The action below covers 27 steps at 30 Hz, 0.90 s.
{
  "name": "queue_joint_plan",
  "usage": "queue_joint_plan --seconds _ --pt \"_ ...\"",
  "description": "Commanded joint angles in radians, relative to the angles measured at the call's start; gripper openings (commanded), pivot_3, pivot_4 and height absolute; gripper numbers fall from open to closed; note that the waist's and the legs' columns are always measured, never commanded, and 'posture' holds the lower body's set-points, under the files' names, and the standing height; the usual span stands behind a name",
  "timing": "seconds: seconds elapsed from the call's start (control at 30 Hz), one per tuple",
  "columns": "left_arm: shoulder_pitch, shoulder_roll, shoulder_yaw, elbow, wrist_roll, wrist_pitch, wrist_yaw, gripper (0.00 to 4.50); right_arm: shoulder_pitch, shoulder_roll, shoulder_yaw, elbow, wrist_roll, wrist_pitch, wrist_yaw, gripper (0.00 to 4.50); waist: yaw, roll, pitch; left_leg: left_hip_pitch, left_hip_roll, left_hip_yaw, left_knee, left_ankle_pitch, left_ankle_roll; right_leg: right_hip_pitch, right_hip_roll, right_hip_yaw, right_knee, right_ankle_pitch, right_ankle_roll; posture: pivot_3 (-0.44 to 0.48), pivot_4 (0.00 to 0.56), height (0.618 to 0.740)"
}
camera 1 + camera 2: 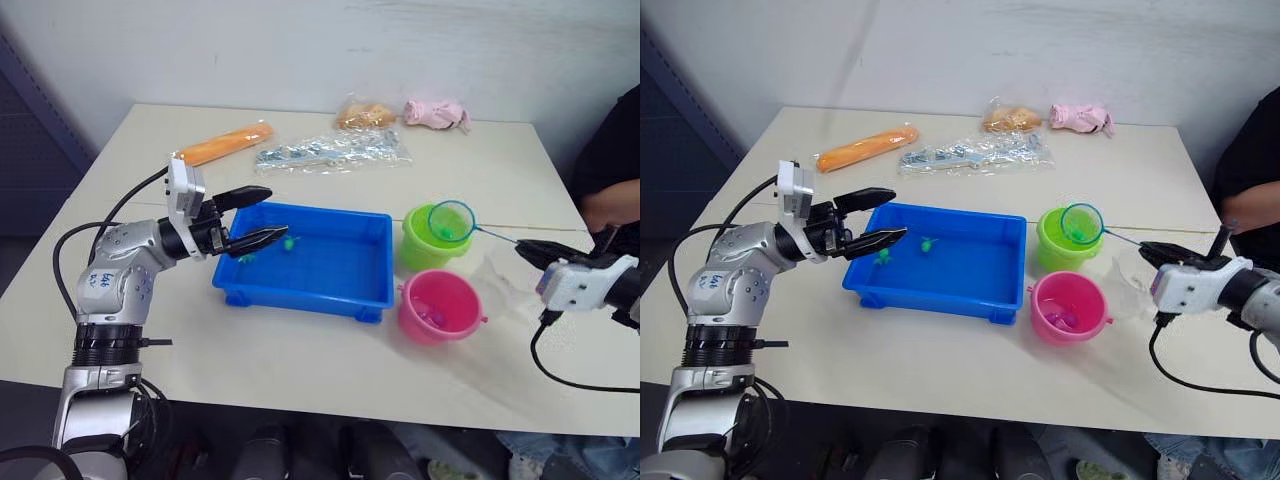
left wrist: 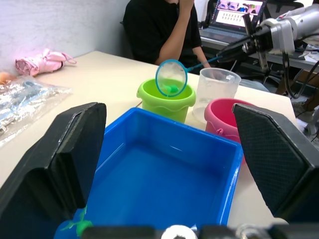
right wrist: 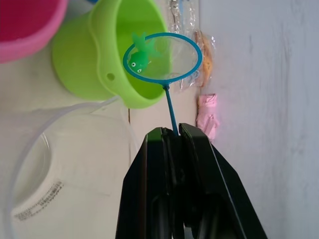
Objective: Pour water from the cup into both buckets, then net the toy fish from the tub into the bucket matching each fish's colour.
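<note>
Pinching the net [image 3: 162, 59] handle, the right gripper [image 3: 173, 135] holds a green fish [image 3: 140, 57] over the lime green bucket [image 1: 428, 243]; left gripper [image 1: 262, 215] spread above the blue tub [image 1: 320, 287].

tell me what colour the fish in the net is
Green; the fish in the net shows best in the right wrist view.

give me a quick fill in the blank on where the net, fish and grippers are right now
1. The right gripper is shut on the handle of the ____.
2. The net hangs over the ____ bucket.
3. The fish in the net is ____ in colour.
4. The left gripper hovers open at the end of the blue ____.

Missing words: net; green; green; tub
</note>
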Motion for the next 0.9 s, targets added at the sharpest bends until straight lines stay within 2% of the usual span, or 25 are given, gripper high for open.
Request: queue_joint_plan --seconds 0.03,0.13,0.27,0.53,0.73,0.9 --pt "-0.004 -0.012 0.009 -0.037 -0.02 -0.017 -0.002 4.36 0.009 -0.046 -0.048 -0.012 -0.213 -0.059 -0.25 0.0 0.0 0.0 0.0 0.0 0.0 0.0 0.0 0.0 -0.001 0.0 0.0 0.0 0.001 0.0 0.0 0.0 0.15 0.74" --pt "-0.007 -0.018 0.01 -0.038 -0.019 -0.017 -0.003 4.36 0.012 -0.074 -0.018 0.001 -0.291 -0.058 -0.353 0.0 0.0 0.0 0.0 0.0 0.0 0.0 0.0 0.001 -0.002 0.0 0.0 0.0 0.001 0.0 0.0 0.0 0.15 0.74" --pt "-0.016 -0.029 0.008 -0.031 -0.018 -0.019 -0.001 4.36 0.009 -0.114 -0.007 -0.031 -0.46 -0.046 -0.583 0.0 0.0 0.0 0.0 0.001 0.0 0.0 0.0 0.001 -0.002 0.0 0.001 0.001 0.002 0.0 0.0 0.0 0.15 0.74" --pt "-0.035 -0.042 0.01 -0.011 -0.014 -0.031 -0.001 4.36 -0.035 -0.159 0.117 -0.004 -0.512 -0.044 -0.692 0.0 0.0 0.0 0.0 0.001 0.0 0.001 0.0 0.002 -0.003 0.0 0.001 0.001 0.002 0.0 0.0 0.0 0.15 0.74" --pt "-0.037 -0.043 0.014 -0.007 -0.014 -0.036 0.0 4.36 -0.062 -0.188 0.181 0.002 -0.511 -0.033 -0.717 0.0 -0.001 0.0 0.0 0.001 0.0 0.001 0.0 0.002 -0.003 0.0 0.001 0.002 0.003 0.0 0.0 0.0 0.15 0.74" --pt "-0.037 -0.044 0.016 -0.008 -0.015 -0.04 0.005 4.36 -0.099 -0.219 0.187 0.053 -0.498 0.008 -0.749 0.0 -0.001 0.0 0.0 0.001 0.0 0.001 0.0 0.003 -0.003 0.0 0.001 0.002 0.003 0.0 0.0 0.0 0.15 0.74"
